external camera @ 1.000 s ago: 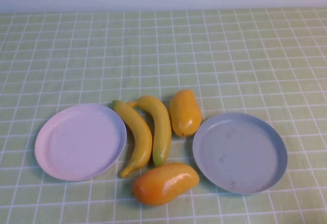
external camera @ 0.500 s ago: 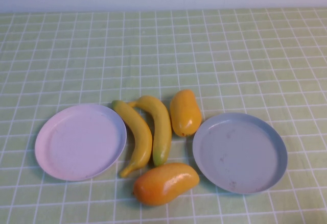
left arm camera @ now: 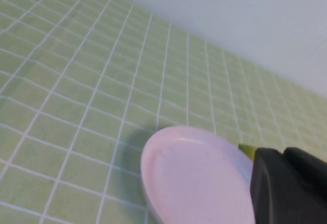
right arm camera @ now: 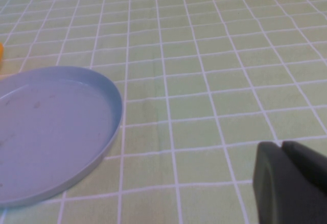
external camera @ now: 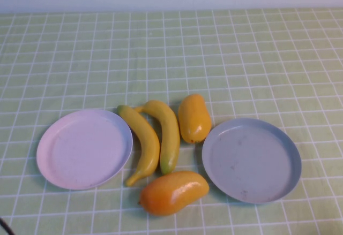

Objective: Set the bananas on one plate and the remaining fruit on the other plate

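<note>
Bananas between plates (grippers shut)

No readable text or labels anywhere

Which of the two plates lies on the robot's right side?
The grey-blue plate, beside the mango-like fruits; the pale pink plate lies left, beside the bananas.
</note>
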Robot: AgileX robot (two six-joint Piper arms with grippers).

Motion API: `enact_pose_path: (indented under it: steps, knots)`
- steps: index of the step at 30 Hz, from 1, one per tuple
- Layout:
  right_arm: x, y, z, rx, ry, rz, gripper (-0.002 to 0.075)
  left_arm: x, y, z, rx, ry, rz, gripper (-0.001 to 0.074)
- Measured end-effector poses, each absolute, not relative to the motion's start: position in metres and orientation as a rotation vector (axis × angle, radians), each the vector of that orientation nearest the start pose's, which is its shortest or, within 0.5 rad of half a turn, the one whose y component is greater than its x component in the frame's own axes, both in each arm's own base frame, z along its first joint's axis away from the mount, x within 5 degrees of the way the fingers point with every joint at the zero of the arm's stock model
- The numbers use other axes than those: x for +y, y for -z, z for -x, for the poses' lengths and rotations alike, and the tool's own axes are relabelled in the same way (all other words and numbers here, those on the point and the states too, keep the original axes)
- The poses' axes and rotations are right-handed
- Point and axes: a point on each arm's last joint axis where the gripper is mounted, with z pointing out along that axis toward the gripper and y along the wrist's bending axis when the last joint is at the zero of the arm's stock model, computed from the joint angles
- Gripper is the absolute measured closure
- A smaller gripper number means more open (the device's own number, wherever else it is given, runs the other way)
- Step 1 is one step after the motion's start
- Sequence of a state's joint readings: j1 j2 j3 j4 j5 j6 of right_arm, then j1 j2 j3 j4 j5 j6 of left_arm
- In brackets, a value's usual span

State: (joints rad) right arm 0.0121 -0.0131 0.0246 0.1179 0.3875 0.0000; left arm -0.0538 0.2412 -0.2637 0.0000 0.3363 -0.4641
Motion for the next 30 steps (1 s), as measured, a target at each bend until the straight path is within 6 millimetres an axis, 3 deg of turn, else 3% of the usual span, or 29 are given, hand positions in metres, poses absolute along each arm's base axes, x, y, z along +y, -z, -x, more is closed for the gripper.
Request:
enact_pose_path:
  steps: [7,11,16,21,26,30]
  knots:
    - [0.005,-0.171,-0.052,1.881,-0.125,-0.061,0.0741,-0.018,-0.312,-0.099,2.193,0.255,-0.001,0.0734]
    - [0.005,-0.171,-0.052,1.881,-0.125,-0.061,0.0741,-0.026,-0.321,-0.124,2.391,0.271,-0.198,0.0734]
    - [0.005,-0.171,-0.052,1.881,-0.125,-0.061,0.0741,-0.038,-0.31,-0.169,2.569,0.264,-0.432,0.0734]
    - [0.005,-0.171,-0.052,1.881,-0.125,-0.061,0.0741,-0.087,-0.297,-0.197,2.601,0.316,-0.763,0.0735]
    - [0.005,-0.171,-0.052,1.881,-0.125,-0.061,0.0741,-0.15,-0.282,-0.211,2.559,0.31,-1.144,0.0735]
    - [0.005,-0.171,-0.052,1.881,-0.125,-0.061,0.0741,-0.191,-0.272,-0.218,2.506,0.284,-1.347,0.0715]
